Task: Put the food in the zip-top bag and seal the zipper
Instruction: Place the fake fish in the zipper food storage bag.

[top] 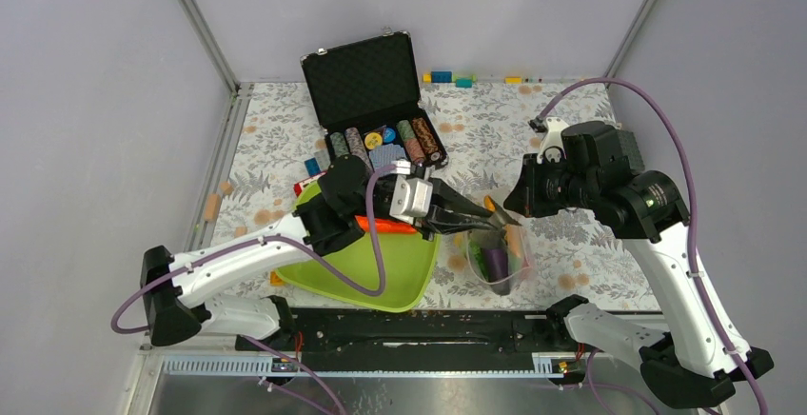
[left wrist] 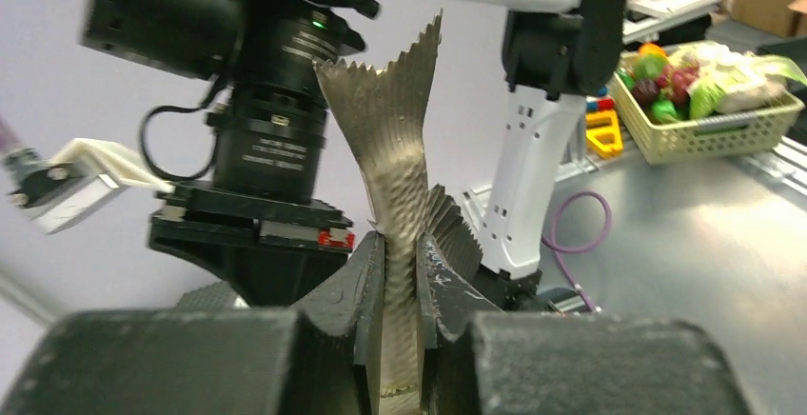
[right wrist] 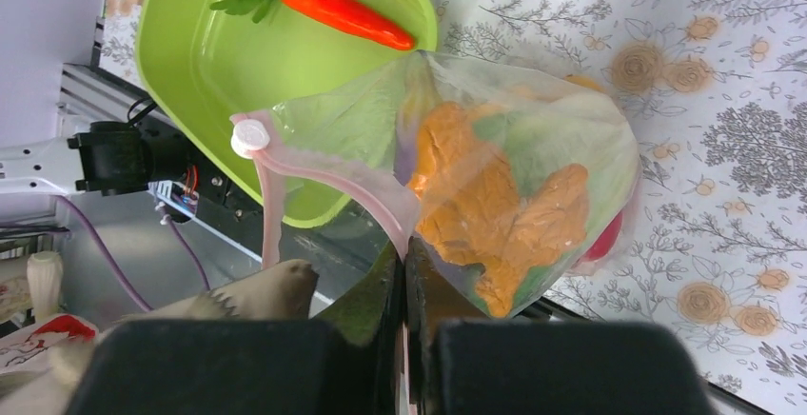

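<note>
One fish (left wrist: 385, 148) clamped in left tool (left wrist: 400, 263); zipper (right wrist: 328, 174) pinched in right tool (right wrist: 404, 277).

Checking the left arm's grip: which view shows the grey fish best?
Left wrist view: the grey fish fills the middle, tail up, body pinched between the fingers of the left gripper. In top external it is hard to make out, by the zip-top bag. Right wrist shows only a jagged fin edge, lower left.
</note>
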You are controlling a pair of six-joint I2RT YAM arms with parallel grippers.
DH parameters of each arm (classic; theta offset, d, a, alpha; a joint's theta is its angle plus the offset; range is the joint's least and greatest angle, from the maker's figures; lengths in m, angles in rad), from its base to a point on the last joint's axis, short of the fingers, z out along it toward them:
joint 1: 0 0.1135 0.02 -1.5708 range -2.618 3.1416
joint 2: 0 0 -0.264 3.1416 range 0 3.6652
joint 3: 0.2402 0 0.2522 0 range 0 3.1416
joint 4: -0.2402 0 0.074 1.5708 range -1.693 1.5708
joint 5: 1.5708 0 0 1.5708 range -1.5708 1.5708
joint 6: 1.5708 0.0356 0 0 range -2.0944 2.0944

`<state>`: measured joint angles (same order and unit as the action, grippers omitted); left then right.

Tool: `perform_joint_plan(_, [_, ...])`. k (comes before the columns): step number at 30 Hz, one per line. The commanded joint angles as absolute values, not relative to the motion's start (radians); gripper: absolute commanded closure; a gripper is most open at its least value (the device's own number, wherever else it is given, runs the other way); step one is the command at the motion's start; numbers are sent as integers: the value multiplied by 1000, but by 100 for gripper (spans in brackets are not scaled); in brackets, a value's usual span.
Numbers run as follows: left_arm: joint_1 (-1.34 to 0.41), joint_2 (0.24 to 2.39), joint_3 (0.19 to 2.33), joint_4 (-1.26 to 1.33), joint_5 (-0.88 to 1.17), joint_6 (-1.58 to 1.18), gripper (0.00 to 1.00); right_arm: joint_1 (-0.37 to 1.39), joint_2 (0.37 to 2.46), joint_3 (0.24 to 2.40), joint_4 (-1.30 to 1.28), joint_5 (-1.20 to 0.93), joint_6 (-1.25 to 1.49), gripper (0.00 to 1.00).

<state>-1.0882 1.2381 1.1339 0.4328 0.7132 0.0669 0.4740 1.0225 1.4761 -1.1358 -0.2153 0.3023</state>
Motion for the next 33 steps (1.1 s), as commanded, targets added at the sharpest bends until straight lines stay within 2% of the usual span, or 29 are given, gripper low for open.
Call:
perform_joint_plan(1, [-1087, 1248, 1179, 376, 858, 167, 100, 474, 1013, 1488, -1075, -284, 287, 100])
perform_joint_plan(13, [-1066, 1318, 1248, 28, 892, 389, 100, 473, 1006, 1480, -1072, -314, 284, 100])
perform_joint_plan(19, [-1019, 1352, 1245, 6, 927, 399, 100, 474, 1004, 1482, -1072, -320, 280, 100])
perform_joint_plan(24, [-1001, 1362, 1249, -82, 924, 514, 100, 474, 991, 1474, -1071, -333, 276, 100])
perform_joint_plan(29, [-993, 1380, 1235, -46, 945, 525, 100, 474, 983, 1479, -1072, -338, 276, 100])
perform_joint_plan(30, [-993, 1387, 1239, -33, 932, 507, 95, 474, 984, 1479, -1071, -340, 276, 100])
perform_joint_plan(31, [-993, 1395, 1249, -29, 919, 489, 80, 474, 984, 1478, -1072, -341, 275, 100])
perform_joint_plan(33, [-992, 1401, 1269, -55, 906, 476, 62, 474, 985, 1480, -1071, -342, 276, 100])
